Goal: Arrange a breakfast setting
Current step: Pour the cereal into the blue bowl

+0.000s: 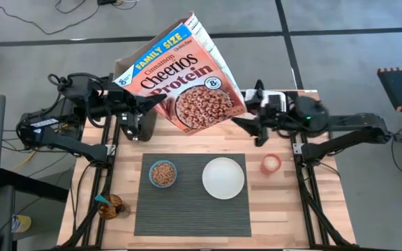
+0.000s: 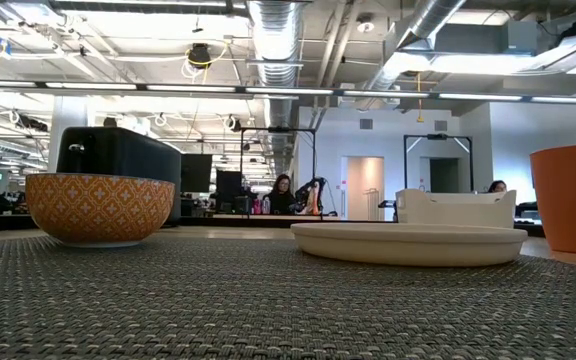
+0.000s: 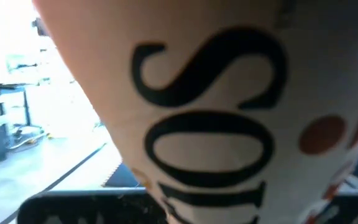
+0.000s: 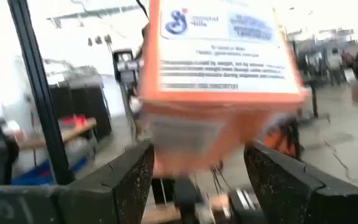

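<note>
A Cinnamon Cheerios cereal box [image 1: 187,73] hangs tilted high over the table's far side, its front up. My left gripper [image 1: 153,104] is at the box's left edge, and the box fills the left wrist view [image 3: 216,124]. My right gripper [image 4: 197,180] is open, a finger on either side of the box's lower right end [image 4: 222,93]. The small blue bowl [image 1: 162,173] holds cereal and stands on the dark ribbed placemat [image 1: 190,209] beside the white plate [image 1: 223,177]. A blue-handled spoon [image 1: 103,201] stands in a cup at the left. Bagel and fruit are out of view. My left gripper holds the cereal box by its left edge [image 1: 165,104], coming level from the table's left. The box itself hides the fingers in the left wrist view. The box is lifted clear of the table and tilted, its open top flap [image 1: 125,64] toward the far left.
A black toaster [image 1: 137,125] stands under the left gripper at the far left. A white container [image 2: 456,208] stands far right. A small orange-red cup [image 1: 271,163] stands right of the placemat. People show in the room beyond the table.
</note>
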You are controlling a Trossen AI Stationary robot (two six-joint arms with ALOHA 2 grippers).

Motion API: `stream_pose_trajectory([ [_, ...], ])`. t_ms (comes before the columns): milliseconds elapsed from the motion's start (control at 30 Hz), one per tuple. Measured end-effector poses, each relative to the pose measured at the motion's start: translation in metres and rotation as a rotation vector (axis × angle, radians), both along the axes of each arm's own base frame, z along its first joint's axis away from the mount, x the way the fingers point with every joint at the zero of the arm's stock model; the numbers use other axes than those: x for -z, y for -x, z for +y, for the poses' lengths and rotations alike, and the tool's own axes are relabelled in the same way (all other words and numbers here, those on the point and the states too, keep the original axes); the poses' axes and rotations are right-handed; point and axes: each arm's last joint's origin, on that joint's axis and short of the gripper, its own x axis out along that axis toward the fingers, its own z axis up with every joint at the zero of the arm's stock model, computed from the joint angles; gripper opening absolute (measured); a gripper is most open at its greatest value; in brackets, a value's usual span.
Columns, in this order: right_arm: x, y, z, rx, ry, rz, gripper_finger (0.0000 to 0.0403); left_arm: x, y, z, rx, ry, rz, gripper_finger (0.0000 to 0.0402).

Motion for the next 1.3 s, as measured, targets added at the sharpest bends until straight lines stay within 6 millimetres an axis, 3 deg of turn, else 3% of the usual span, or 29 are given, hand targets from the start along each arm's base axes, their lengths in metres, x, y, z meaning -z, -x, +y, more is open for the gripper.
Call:
stream_pose_trajectory([
  [367,0.001,0.080,-0.004,0.072,-0.009,0.195,0.0272,0.013,-0.005,0.005,-0.123,0.003,0.132,0.0020],
  [533,0.006,0.101,-0.007,0.096,-0.010,0.248,0.0272,0.029,-0.021,0.012,-0.235,0.029,0.241,0.0021],
  [767,0.009,0.115,-0.007,0.095,-0.003,0.282,0.0272,0.057,-0.062,0.023,-0.280,0.038,0.374,0.0021],
  [1133,0.016,0.118,-0.007,0.093,-0.001,0.351,0.0272,0.119,-0.136,0.050,-0.367,0.030,0.577,0.0021],
  [1300,0.016,0.118,-0.007,0.097,0.000,0.350,0.0272,0.142,-0.154,0.068,-0.327,0.013,0.644,0.0023],
])
